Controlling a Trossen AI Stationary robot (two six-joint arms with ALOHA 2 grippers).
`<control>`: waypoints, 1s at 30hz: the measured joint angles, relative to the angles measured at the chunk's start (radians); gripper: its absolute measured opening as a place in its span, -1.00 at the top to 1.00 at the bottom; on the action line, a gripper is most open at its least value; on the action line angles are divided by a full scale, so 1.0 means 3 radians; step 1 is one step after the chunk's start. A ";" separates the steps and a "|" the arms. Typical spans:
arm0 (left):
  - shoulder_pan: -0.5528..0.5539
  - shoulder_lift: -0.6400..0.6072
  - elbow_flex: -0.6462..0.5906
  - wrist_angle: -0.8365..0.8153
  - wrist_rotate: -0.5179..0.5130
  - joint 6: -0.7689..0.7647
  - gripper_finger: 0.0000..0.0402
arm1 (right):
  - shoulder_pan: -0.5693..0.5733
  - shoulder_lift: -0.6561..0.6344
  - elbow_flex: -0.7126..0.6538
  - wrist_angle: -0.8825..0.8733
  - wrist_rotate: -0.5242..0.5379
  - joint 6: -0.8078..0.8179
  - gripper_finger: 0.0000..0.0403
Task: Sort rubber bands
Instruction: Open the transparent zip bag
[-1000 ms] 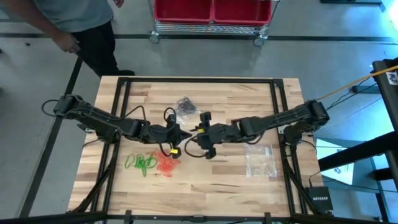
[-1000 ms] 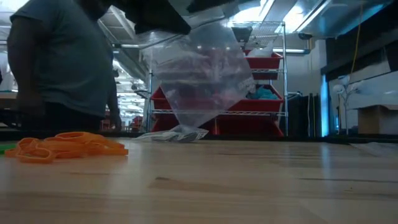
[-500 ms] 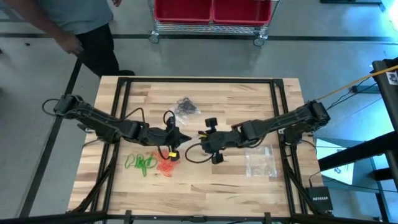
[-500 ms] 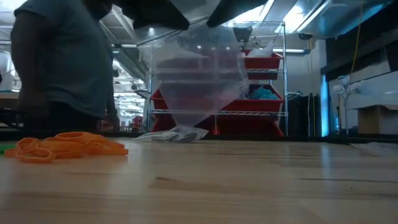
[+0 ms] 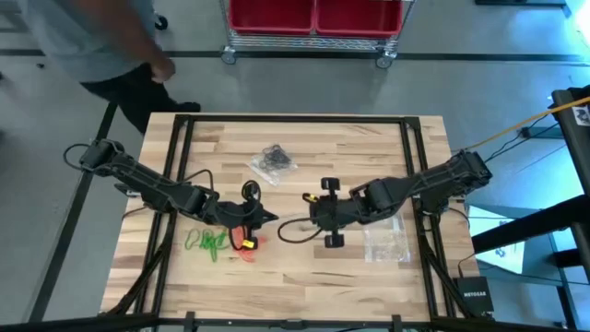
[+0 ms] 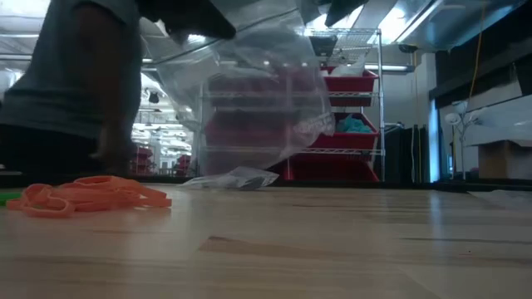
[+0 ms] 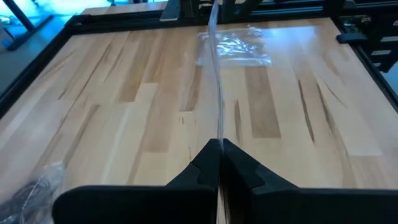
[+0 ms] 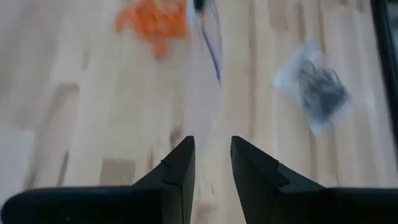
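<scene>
Pinching clear bag [image 6: 249, 100], left claw [image 7: 219, 155]

The wooden table [image 5: 350, 277] bears green [image 5: 208, 243] and orange bands [image 5: 247, 246], apparently two bags [image 5: 385, 240].

I watch from overhead, from table height, and from both wrists; overhead and low views share the orange bands [image 5: 247, 245].

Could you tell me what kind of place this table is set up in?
Probably a robotics lab or workshop: a wire shelf rack holding red bins stands behind the wooden table, a person stands nearby, and the floor is bare concrete.
</scene>
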 joint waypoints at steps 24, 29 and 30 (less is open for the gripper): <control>0.0006 0.0001 0.0000 0.0075 0.0007 -0.0126 0.97 | -0.0290 0.0034 -0.0228 0.0956 -0.0584 -0.0287 0.96; 0.0006 -0.0048 0.0096 0.0033 0.0009 -0.0064 0.78 | -0.0287 0.0034 -0.0228 0.0926 -0.0525 -0.0300 0.99; 0.0006 -0.0073 0.0134 0.0016 0.0009 -0.0067 0.72 | -0.0285 0.0034 -0.0228 0.0913 -0.0524 -0.0300 0.99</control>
